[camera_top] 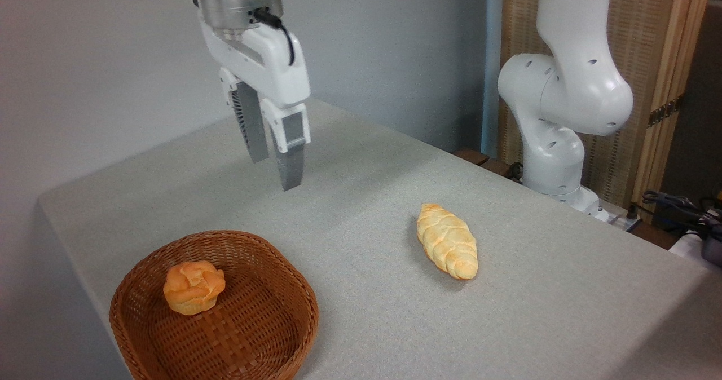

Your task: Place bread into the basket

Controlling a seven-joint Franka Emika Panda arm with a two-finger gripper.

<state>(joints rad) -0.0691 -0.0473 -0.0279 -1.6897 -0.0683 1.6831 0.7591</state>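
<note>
Bread [194, 287], small round orange-golden knotted bun, seen resting inside brown woven wicker basket [265, 267], toward its left side, at table's near-left corner. White two-finger gripper [275, 171] held high above grey cloth-covered table [536, 290], behind basket, nothing carried; jaws fully open. Placement step judged done (bun clear of fingers, settled on weave). Long pale-yellow braided loaf [447, 240] left lying on cloth, well apart to right. Next move judged simple: arm to be drawn away, basket left undisturbed.
</note>
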